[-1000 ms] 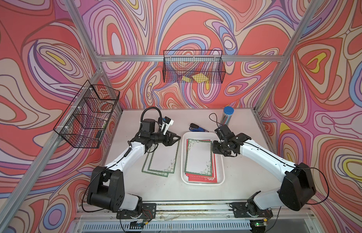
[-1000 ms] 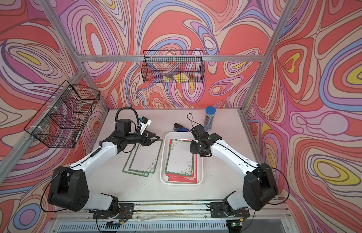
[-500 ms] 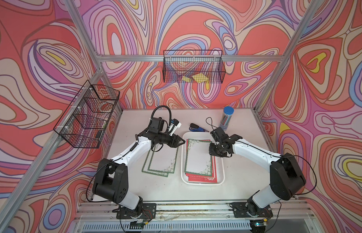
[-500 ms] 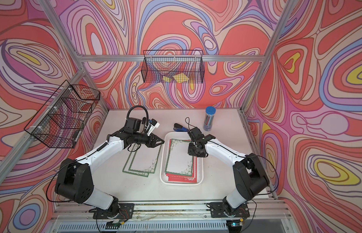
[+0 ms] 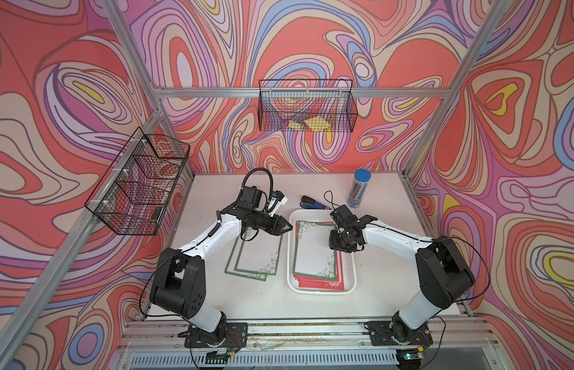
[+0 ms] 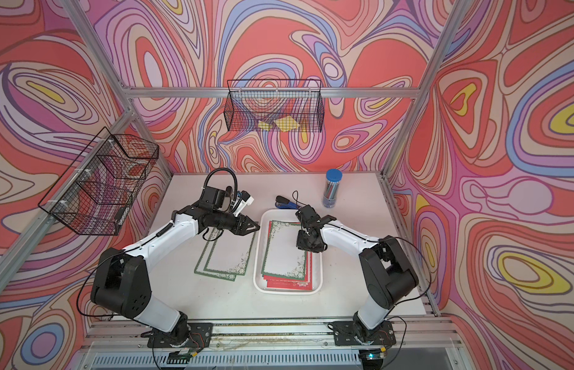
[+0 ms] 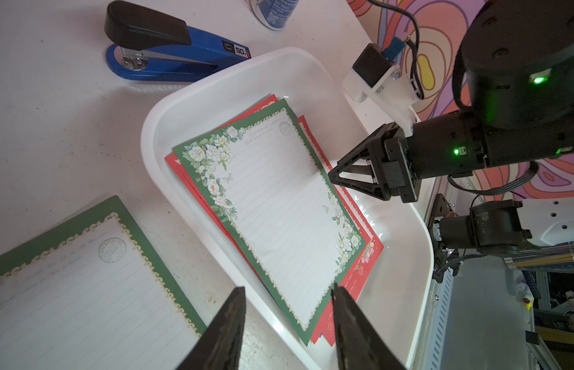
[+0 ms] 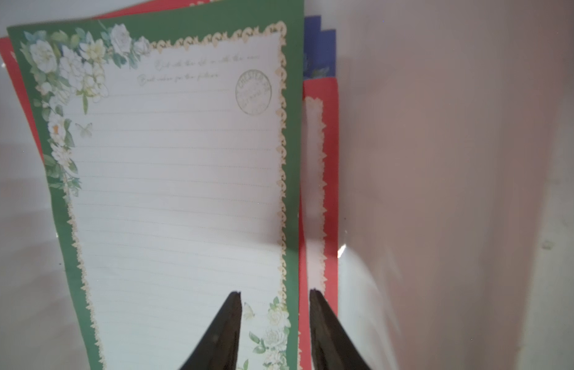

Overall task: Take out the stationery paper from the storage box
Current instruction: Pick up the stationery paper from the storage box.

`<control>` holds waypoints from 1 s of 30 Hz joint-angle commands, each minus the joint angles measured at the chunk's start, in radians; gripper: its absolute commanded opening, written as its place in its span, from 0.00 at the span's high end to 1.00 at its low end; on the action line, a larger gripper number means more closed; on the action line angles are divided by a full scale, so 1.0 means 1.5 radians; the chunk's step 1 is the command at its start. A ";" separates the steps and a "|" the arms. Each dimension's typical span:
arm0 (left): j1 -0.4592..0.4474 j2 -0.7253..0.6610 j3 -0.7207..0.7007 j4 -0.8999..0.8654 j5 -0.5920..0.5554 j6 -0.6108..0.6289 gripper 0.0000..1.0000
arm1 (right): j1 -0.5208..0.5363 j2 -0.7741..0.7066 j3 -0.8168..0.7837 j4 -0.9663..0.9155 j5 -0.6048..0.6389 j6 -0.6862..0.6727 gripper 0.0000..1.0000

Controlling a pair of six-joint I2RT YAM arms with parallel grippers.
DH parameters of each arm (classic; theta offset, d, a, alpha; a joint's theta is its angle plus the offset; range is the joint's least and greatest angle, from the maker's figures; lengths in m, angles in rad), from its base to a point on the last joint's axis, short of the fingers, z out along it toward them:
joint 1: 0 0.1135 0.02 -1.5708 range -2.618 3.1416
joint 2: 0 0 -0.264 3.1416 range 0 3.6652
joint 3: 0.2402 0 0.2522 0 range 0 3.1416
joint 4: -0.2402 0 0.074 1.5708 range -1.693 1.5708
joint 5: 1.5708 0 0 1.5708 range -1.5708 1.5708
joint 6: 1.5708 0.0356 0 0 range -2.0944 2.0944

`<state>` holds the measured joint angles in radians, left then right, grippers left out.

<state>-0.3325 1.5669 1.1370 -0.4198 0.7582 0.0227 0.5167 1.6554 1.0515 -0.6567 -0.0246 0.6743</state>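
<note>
Storage box on the white table, between the two arms, seen in both top views. Stationery paper lies inside it as a fanned stack: a green-bordered sheet with white flowers on top, red-bordered ones beneath, and a blue corner peeking out at one end (right wrist view only). Two loose green sheets lie flat on the table just beside the box, on the left arm's side, overlapping each other.

Right gripper points down into the box at the top sheet's long edge on the right arm's side. Jaws apart: one finger over the green sheet, the other over the red sheet next to it, nothing pinched between them. Whether the tips touch paper, cannot tell.

Left gripper hangs above the box's rim on its own side, jaws apart, empty.

Blue stapler just behind the box; blue-capped tube upright near it. Wire basket on the back wall holds yellow notes; a second basket hangs on the side wall by the left arm.
</note>
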 commanded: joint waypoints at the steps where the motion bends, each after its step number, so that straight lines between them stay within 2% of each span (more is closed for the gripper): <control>1: 0.001 -0.001 0.016 -0.019 -0.003 0.018 0.53 | 0.003 0.007 -0.014 0.013 -0.004 0.008 0.60; 30: 0.001 0.000 0.017 -0.024 -0.006 0.020 0.52 | 0.003 0.053 -0.013 0.032 -0.026 0.018 0.57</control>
<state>-0.3325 1.5669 1.1374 -0.4244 0.7506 0.0299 0.5167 1.7195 1.0412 -0.6189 -0.0605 0.6918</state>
